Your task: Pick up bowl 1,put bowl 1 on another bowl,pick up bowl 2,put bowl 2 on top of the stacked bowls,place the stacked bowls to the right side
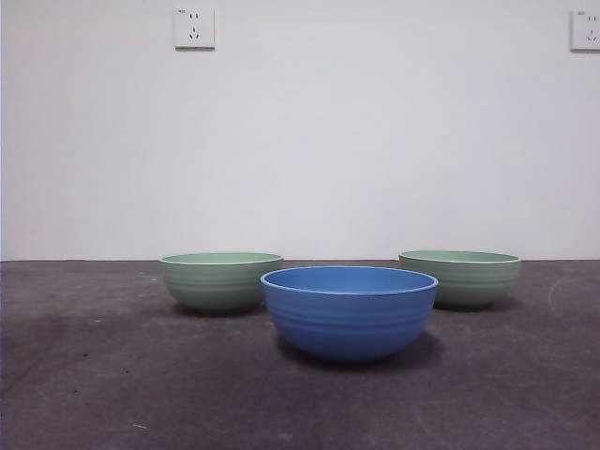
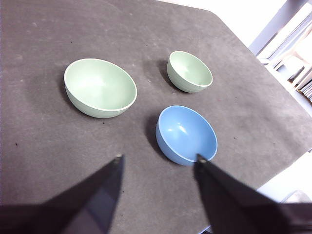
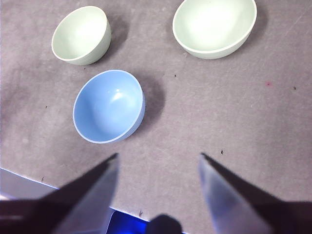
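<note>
Currently you have a dark grey table (image 1: 84, 375) with three bowls on it, all separate, nothing stacked yet. The blue bowl (image 1: 349, 311) sits nearest the front camera; one pale green bowl (image 1: 221, 280) is behind it to one side, the other pale green bowl (image 1: 460, 277) behind it to the other. All three stand upright and apart from each other.

Left gripper (image 2: 158, 161): jaws wide apart, holding nothing, high above the table. Right gripper (image 3: 158, 158): same, spread wide and empty, also raised well off the table. Neither touches a bowl.

Risks, as a judgement: the bowl walls are smooth and rounded, so a pinch on the rim could slip or tip the bowl. Dropping a green bowl off-centre into the blue one could leave it tilted, and the last carry of three nested bowls would then be shaky.

View notes: only the wrist views show you the grippers and the bowls' empty insides. Only the front view shows the faint ridges around the bowls' sides and two wall sockets (image 1: 194, 28) behind.
</note>
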`<state>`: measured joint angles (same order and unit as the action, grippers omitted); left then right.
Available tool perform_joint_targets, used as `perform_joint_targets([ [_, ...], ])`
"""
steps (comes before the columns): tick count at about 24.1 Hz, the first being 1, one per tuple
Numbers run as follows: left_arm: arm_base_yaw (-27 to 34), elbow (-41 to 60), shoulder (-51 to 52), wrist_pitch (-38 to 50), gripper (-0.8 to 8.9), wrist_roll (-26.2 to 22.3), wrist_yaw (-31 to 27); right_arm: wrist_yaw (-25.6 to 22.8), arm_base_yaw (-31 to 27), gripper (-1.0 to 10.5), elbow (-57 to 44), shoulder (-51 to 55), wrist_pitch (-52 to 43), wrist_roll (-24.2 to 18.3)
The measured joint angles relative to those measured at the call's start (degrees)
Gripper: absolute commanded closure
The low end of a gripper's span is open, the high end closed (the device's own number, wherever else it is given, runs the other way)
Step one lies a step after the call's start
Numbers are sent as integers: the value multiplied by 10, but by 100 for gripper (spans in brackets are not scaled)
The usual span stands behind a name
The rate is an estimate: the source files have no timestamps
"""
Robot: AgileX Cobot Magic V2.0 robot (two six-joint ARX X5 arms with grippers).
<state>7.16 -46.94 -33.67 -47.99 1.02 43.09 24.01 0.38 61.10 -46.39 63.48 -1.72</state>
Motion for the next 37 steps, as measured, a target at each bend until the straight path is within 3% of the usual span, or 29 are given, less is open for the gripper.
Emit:
perform_joint_targets([
  [9,0,0,0,0,185,-1,0,0,0,411,0,-35,-18,15],
  [20,-2,0,0,-1,185,-1,1,-6,16,411,0,-191,-169,53],
  [28,-2,0,0,-2,185,-1,1,-77,36,414,0,-349,-316,95],
  [37,-2,0,0,-2,185,1,1,-152,45,421,0,-451,-459,130],
])
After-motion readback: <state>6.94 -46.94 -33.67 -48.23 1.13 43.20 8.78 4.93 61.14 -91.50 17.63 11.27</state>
